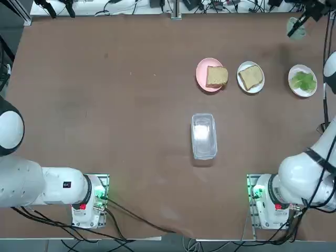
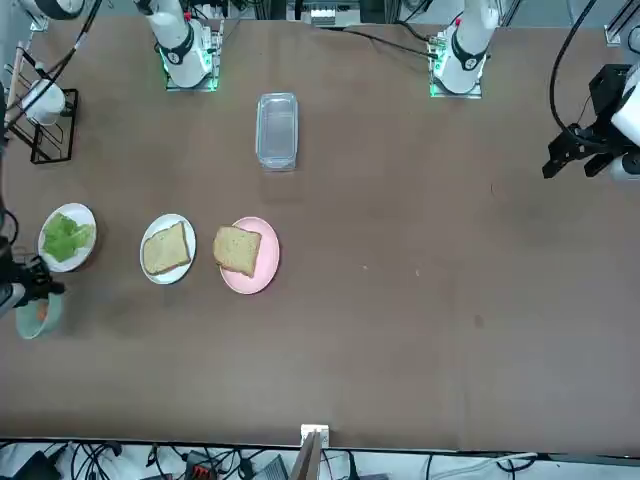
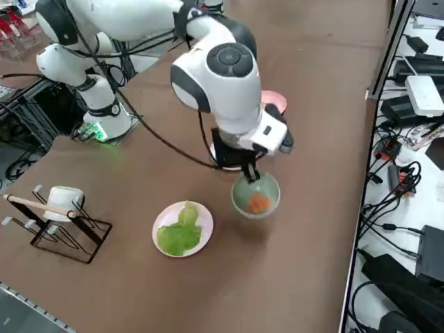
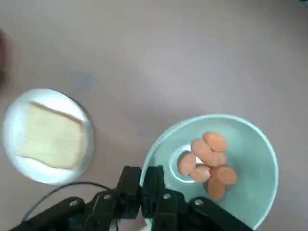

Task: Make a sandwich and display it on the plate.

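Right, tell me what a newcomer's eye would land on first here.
The right gripper, shut on the rim of a pale-green bowl of orange pieces, holds it up beside the lettuce plate. Bread slices wait on a white plate and a pink plate; nothing is stacked yet.

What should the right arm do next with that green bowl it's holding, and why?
Probably carry the pale-green bowl toward the white plate with bread and tip it there. The right claw is shut on the bowl's rim, the orange pieces are still inside, and both bread slices lie bare on separate plates.
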Controlling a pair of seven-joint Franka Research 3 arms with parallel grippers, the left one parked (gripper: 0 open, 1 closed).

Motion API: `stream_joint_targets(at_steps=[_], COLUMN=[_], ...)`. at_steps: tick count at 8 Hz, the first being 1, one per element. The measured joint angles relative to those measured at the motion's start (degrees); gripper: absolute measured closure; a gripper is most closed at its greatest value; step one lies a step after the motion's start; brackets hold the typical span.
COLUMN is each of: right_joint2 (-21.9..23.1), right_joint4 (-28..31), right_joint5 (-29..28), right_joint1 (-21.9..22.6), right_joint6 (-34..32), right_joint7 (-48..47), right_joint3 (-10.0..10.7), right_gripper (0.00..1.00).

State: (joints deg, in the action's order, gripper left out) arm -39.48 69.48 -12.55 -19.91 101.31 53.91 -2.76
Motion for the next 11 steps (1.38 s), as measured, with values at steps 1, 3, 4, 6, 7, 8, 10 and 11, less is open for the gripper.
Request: stream_joint_targets(at_steps=[1, 3, 4, 6, 7, 8, 10, 11], right_joint2=[0.75, 2.32, 3.32, 5.97, 7.7, 9.52, 11.59, 11.69], right_joint4=[0.95, 6.31, 9.85, 16.62, 19.47, 22.43, 26.87, 28.14], right_joint5=[-6.05, -14.45, -17.58, -21.82, -22.5, -23.1, -23.86, -24.5], right_joint1=[0.07, 0.07, 0.09, 0.81, 2.1, 3.69, 6.33, 6.82], right_joint6=[-3.17, -4.74, -4.77, -4.7, -4.04, -2.72, -1.43, -1.38], right_joint7=[-2.75, -4.88, -5.03, -5.05, -5.12, -5.51, -5.97, -6.0], right_joint3=[-0.38, -0.51, -0.63, -1.07, -1.19, -1.29, -1.42, -1.42], right_gripper=[0.96, 0.96, 0.96, 0.96, 0.96, 0.96, 0.96, 0.96])
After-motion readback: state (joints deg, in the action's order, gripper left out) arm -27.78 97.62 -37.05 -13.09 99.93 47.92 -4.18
